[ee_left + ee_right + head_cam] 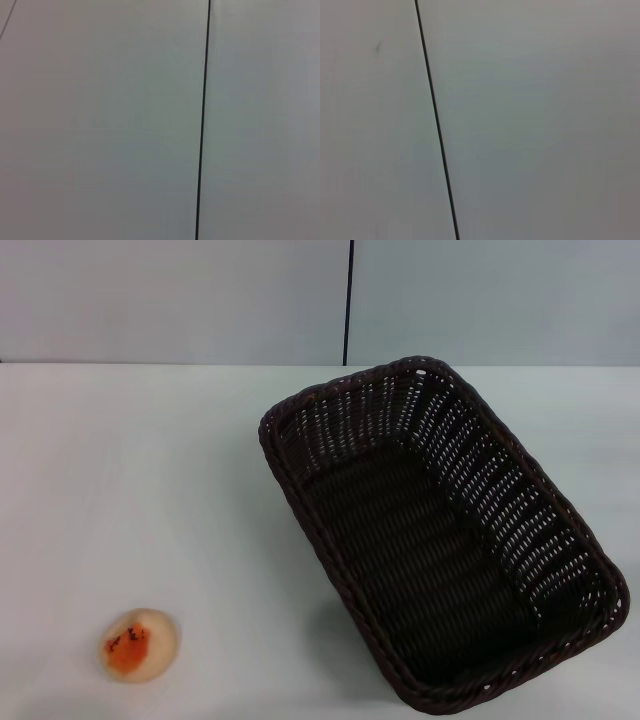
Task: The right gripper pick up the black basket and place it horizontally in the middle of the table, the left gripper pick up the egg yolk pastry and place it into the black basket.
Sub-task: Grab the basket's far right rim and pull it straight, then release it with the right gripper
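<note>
Nearest, the egg yolk pastry (138, 644) and skewed black basket (440, 540) are untouched on the table (150, 490); neither gripper is seen, so claw state cannot be told.

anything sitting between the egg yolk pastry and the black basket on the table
Nothing. In the head view the stretch of white table between the egg yolk pastry and the black basket is bare. Neither gripper shows in any view.

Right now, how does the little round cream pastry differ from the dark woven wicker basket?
The small round cream egg yolk pastry is tiny; the rectangular dark woven black basket is far bigger. The pastry is pale with an orange-red top; the basket is dark and empty. The pastry lies left, the basket right, angled. Both rest on the white table.
</note>
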Controlling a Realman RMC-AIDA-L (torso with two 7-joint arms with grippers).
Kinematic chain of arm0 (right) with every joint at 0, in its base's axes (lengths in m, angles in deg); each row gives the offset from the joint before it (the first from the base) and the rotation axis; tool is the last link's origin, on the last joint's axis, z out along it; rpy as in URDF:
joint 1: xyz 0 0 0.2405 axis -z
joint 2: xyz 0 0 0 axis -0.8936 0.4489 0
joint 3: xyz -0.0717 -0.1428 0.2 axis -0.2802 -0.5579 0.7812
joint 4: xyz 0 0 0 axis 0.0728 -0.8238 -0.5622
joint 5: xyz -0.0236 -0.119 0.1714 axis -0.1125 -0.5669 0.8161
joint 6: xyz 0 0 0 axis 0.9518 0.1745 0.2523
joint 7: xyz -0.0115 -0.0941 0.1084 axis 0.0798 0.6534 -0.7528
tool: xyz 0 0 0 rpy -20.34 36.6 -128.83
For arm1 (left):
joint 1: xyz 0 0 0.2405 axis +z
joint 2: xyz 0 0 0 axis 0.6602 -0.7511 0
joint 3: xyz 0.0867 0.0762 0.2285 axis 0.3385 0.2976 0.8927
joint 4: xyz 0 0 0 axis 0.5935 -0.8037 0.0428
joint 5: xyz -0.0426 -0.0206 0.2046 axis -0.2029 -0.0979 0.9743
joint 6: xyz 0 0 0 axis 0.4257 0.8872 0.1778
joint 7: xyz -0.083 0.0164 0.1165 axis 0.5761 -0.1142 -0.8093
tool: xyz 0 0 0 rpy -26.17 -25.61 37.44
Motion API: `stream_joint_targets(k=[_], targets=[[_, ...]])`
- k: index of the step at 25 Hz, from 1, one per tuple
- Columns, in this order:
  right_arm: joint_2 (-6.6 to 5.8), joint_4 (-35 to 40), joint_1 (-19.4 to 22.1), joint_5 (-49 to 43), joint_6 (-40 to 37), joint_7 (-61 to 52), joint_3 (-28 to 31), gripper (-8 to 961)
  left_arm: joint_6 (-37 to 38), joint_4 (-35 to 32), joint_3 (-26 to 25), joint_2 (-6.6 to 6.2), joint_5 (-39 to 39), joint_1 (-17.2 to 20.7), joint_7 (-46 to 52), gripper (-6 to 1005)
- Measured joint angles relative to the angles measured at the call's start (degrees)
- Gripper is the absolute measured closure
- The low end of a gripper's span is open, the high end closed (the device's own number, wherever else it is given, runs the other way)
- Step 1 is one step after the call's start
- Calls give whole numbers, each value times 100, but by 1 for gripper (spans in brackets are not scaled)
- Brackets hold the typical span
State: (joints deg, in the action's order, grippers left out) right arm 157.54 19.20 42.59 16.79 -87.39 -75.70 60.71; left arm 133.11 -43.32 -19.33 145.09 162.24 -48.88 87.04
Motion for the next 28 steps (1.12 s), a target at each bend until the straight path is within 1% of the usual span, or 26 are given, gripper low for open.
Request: stream_joint_targets(k=[12,15,17,18,19,20,24,26,28], targets=[[-6,-42,-41,-76,46,-32,-24,513,0,11,11,-4,23,-4,8,472],[-12,12,-30,-272,-10,-287,-46,512,0,15,3,-8,30,-5,9,471],[-22,243,4,-549,-172,-892,-140,511,11,15,19,-14,33,-7,15,471],[-23,475,37,-736,-271,-1415,-235,511,35,5,59,-22,39,-8,27,471],[-29,775,66,-939,-387,-2043,-353,510,35,5,59,-22,39,-8,27,470],[-37,1046,83,-1073,-464,-2552,-451,510,82,-34,170,-34,51,-13,74,470],[-67,2297,111,-1759,-751,-4462,-922,508,86,-40,194,-35,52,-20,129,469],[-135,2873,89,-2148,-846,-5333,-1137,507,88,-45,195,-35,52,-24,160,469],[-252,3363,22,-2589,-1026,-6111,-1351,506,79,-51,197,-36,52,-26,176,468]])
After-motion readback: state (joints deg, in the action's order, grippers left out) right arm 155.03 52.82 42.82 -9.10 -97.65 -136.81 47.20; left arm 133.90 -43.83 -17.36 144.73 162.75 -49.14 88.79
